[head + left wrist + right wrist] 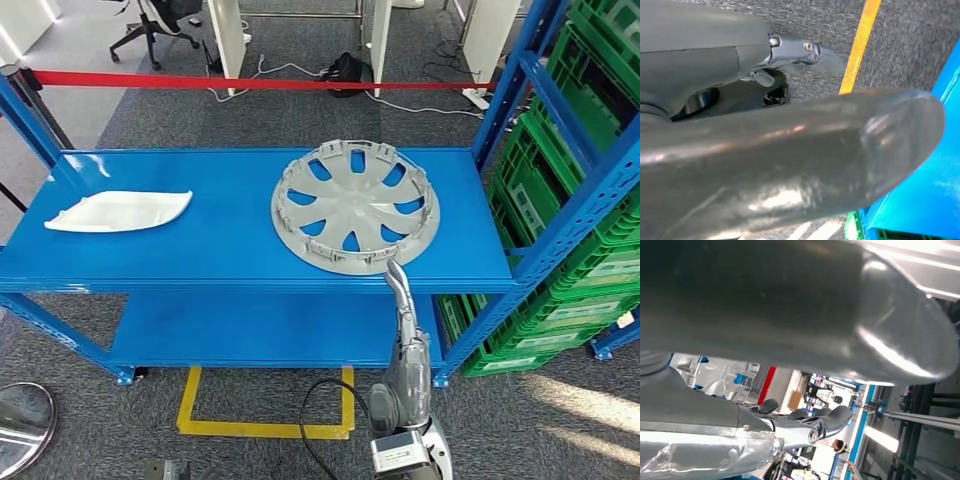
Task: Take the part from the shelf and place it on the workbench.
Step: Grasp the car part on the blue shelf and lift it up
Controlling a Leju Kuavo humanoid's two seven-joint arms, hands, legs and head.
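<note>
**While reaching up at the shelf edge, closes in on the wheel cover**

With fingers (395,275) stretched straight and held together, extends the right hand (406,320) up from below to the front lip of the blue shelf (226,230). Holds nothing: thumb apart from the fingers in the right wrist view, nothing between them. Meets, or all but meets, the near rim of the grey wheel cover (355,205) with the fingertips; cannot tell from the head view whether contact is made. Hangs the left hand (791,165) low over the carpet beside a yellow floor line (860,45), thumb and fingers apart, also holding nothing.

Judged as the approach, just ahead of the grasp, with the lift and the carry to the workbench not yet begun. Calls next, most likely, for hooking fingers over the raised rim with the thumb beneath, or drawing the cover forward past the lip to get a hold. Risks a slip on so broad and thin a part gripped at one edge only.

Lies flat on the top level, toward the right end, near rim at the front edge. Faces up with its inner side, clips standing round the rim and spokes fanning from the hub. Being round, offers no long axis and points no particular way.

Further out: a white curved panel (121,211) at the left end, green crates (573,190) to the right, red tape (226,82) across the floor beyond.
</note>
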